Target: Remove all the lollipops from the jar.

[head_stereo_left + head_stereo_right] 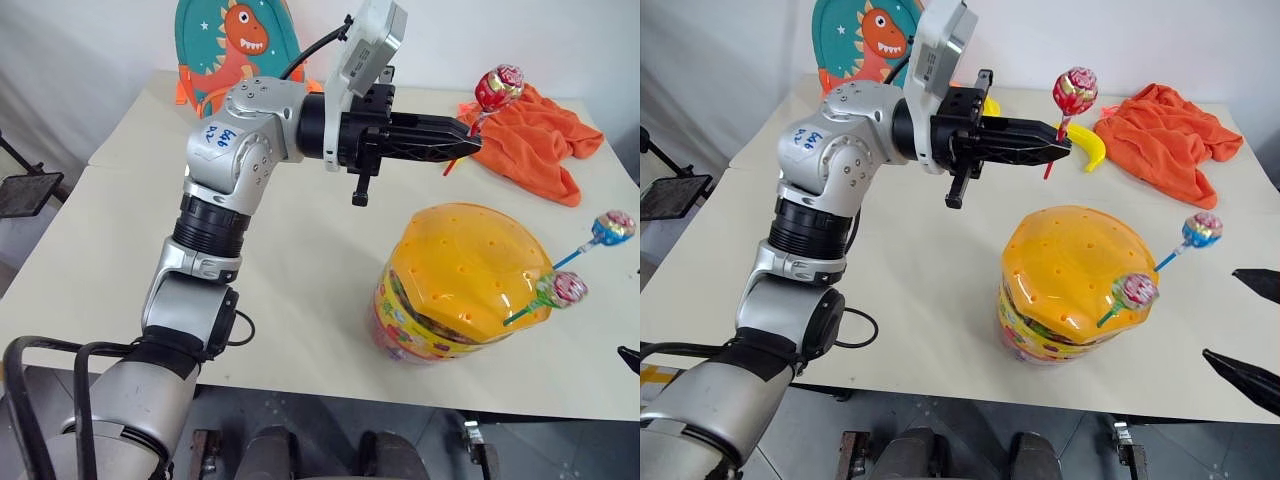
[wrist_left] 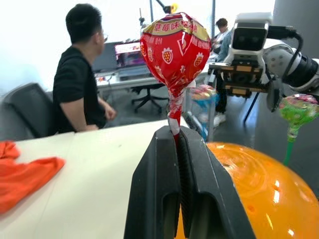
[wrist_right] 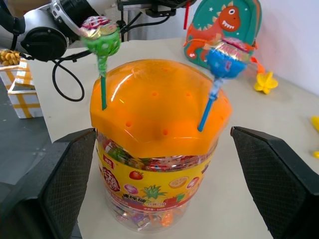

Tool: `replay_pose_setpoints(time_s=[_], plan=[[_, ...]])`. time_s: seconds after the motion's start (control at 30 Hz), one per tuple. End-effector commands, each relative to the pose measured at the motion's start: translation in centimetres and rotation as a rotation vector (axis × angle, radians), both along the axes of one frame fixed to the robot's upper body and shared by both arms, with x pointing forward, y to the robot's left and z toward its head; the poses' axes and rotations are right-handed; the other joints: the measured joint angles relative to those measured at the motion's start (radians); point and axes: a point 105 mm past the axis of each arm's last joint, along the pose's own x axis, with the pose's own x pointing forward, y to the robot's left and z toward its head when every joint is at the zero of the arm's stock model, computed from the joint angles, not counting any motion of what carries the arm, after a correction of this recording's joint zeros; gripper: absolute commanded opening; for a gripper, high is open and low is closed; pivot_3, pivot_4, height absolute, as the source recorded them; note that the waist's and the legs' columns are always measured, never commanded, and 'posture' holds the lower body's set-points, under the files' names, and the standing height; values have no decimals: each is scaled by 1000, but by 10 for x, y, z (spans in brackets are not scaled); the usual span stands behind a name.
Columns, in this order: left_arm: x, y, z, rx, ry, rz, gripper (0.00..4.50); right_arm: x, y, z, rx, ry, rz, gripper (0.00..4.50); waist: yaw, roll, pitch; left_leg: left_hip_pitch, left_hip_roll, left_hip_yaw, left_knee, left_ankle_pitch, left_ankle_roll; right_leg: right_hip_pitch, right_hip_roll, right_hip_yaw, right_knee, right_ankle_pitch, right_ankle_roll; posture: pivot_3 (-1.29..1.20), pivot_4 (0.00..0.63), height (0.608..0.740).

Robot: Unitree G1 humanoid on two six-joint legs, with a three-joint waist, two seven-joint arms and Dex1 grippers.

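left eye view: left gripper (image 1: 470, 142) pinching red lollipop (image 1: 498, 88) clear above jar (image 1: 455, 285); right gripper (image 3: 159, 164) spread.

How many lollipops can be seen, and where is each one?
3. The red lollipop is held by its stick in the left gripper, above the table. The blue lollipop and the green lollipop stand in the jar lid.

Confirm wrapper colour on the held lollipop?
Red with strawberry print on the lollipop, clearest in the left wrist view.

A pale surface (image 1: 300, 280) stands before a white wall (image 1: 90, 50), while beyond it a seated person (image 2: 79, 84) faces a bright office desk (image 2: 124, 79).
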Motion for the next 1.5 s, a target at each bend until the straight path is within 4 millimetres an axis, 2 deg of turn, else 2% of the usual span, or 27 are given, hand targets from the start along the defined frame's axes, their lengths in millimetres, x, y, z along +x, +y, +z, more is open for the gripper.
replay_pose_setpoints(time_s=[0.03, 0.1, 0.2, 0.27, 0.3, 0.33, 0.37, 0.43, 0.5, 0.6, 0.7, 0.8, 0.9, 1.0, 1.2, 1.33, 1.47, 1.5], plan=[[24, 21, 8, 14, 64, 239, 25, 1, -2, 3, -19, -14, 5, 4500, -3, 0, 0, 0, 0, 0, 0, 0, 0, 0, 0, 0, 0, 0, 0, 0, 150, 740], [46, 43, -4, 98, 120, 423, 25, 1, -3, 3, -21, -6, 14, 4500, -4, 0, 0, 0, 0, 0, -1, 0, 0, 0, 0, 0, 0, 0, 0, 0, 150, 740], [70, 78, -26, 219, 182, 652, 25, 0, -5, 2, -30, 4, 18, 4500, -6, 0, 0, 0, 0, 0, -1, 0, 0, -1, 0, 1, 0, 0, 0, 0, 150, 740], [77, 92, -35, 261, 202, 725, 25, 1, -6, 1, -35, 7, 15, 4500, -6, 0, 0, 1, 0, 1, -1, 0, 0, -1, 1, 1, 0, 0, 0, 0, 150, 740], [81, 105, -46, 316, 220, 790, 25, 2, -6, 1, -36, 8, 11, 4500, -3, 0, 0, 1, 0, 1, -1, 0, 0, -1, 1, 1, 0, 0, 0, 0, 150, 740], [88, 128, -68, 414, 263, 904, 25, 4, -7, 0, -38, 14, 9, 4500, -2, 0, 0, 0, 0, 1, -1, 0, 0, -1, 1, 1, 0, 0, 0, 0, 150, 740], [90, 155, -97, 537, 339, 1014, 25, 6, -7, -3, -40, 28, 10, 4500, -4, 0, 0, 0, 0, 1, -1, 0, 0, -1, 1, 1, 1, 0, 0, 0, 150, 740], [82, 189, -132, 690, 436, 1120, 25, 10, -7, -7, -44, 45, 11, 4500, -7, 0, 0, 2, 0, 1, -1, 0, 0, -1, 1, 3, 1, 0, 0, 0, 150, 740], [70, 202, -149, 777, 501, 1142, 25, 13, -8, -8, -45, 48, 14, 4500, -10, 0, 0, 1, 1, 2, -2, 0, 0, -3, 1, 3, 2, 0, 0, 0, 150, 740], [57, 213, -160, 835, 562, 1156, 25, 17, -8, -8, -47, 48, 26, 4500, 1, -7, 4, -3, 1, 2, 0, 0, -1, -6, 1, 3, 3, 0, 0, 0, 150, 740], [49, 222, -163, 871, 607, 1175, 25, 20, -9, -7, -48, 47, 32, 4500, 9, -7, 4, -5, 0, -1, 3, 0, -1, -5, 1, 5, 4, 0, 0, 0, 150, 740], [44, 227, -161, 882, 639, 1187, 683, 22, -10, -7, -53, 45, 35, 4500, 7, -7, 4, -4, 0, 0, 2, 0, -1, -6, 1, 4, 4, 0, 0, 0, 150, 740], [42, 229, -155, 873, 655, 1195, 1575, 23, -10, -8, -54, 43, 36, 4500, 2, -7, 4, -4, 0, 0, 2, 0, -1, -6, 1, 4, 4, 0, 0, 0, 150, 740], [42, 234, -140, 874, 588, 1203, 2531, 23, -11, -7, -58, 40, 32, 4500, -3, -7, 4, -4, 0, 1, 1, 0, -1, -6, 1, 4, 4, 0, 0, 0, 150, 740], [51, 227, -94, 777, 405, 1122, 4358, 18, -16, -6, -81, 62, 19, 4500, 1, -7, 4, -4, 0, 2, 1, 0, -1, -7, 1, 5, 5, 0, 0, 0, 150, 740], [54, 219, -78, 700, 341, 1039, 4436, 16, -19, -4, -97, 61, -8, 4500, -3, -7, 4, -4, 0, 2, 1, 0, -1, -7, 1, 5, 5, 0, 0, 0, 150, 740], [48, 202, -70, 616, 242, 862, 4436, 17, -16, -1, -74, 65, -49, 4500, -5, -7, 4, -4, 0, 3, 1, 0, -1, -8, 1, 6, 5, 0, 0, 0, 150, 740], [44, 192, -66, 546, 210, 776, 4436, 17, -14, 0, -75, 63, -55, 4500, -5, -7, 4, -4, 0, 3, 1, 0, -1, -8, 1, 5, 5, 0, 0, 0, 150, 740]])
